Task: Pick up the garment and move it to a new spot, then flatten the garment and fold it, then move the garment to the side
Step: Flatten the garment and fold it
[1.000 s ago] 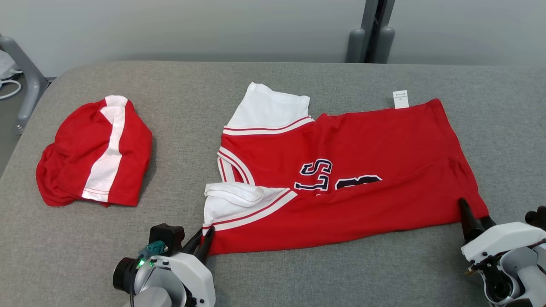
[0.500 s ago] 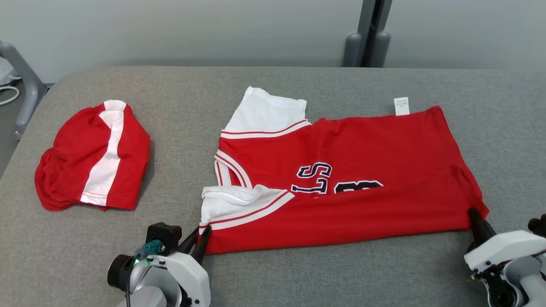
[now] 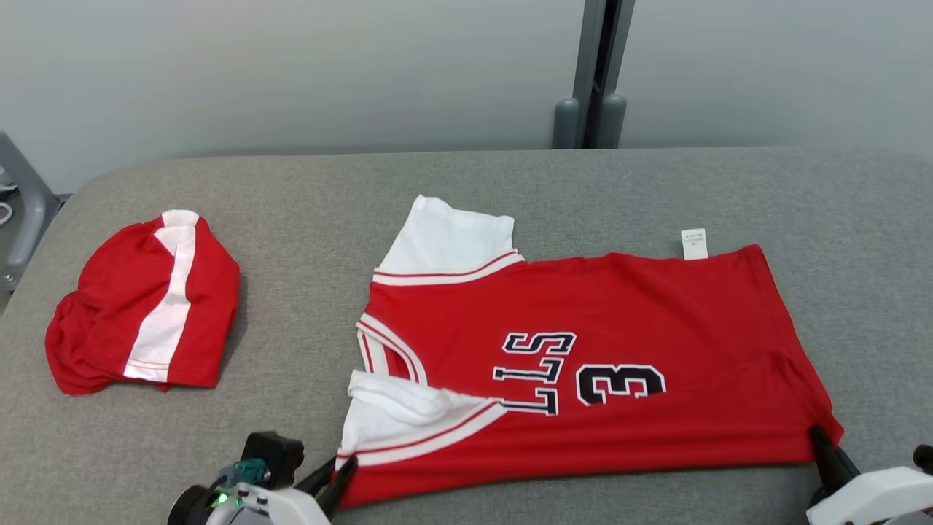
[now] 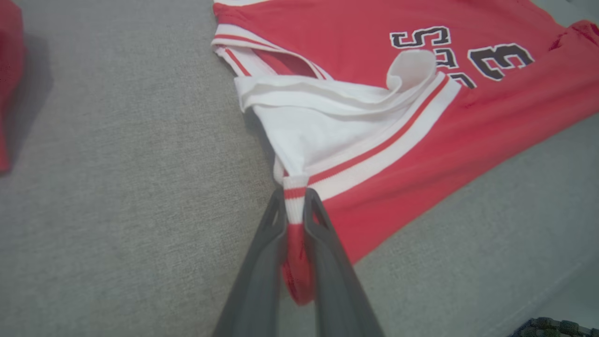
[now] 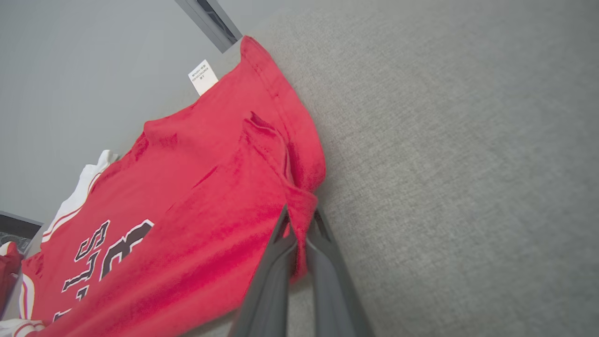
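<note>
Bare grey table [image 3: 656, 189] beyond jersey [image 3: 583, 321], red bundle [image 3: 138, 306] at left — wide gap between

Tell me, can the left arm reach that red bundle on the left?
Probably not yet: the left tool is clamped on the jersey, so it must let go before crossing to the red bundle.

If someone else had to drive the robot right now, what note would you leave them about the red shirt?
Left pincer: shut on the jersey, near sleeve edge.
Right pincer: shut on its near hem corner.
It lies spread on the grey table, number up, near white sleeve crumpled. Another red garment sits bunched at the left.
No fold made yet.
Left to do: smooth it, fold it, move it aside.
</note>
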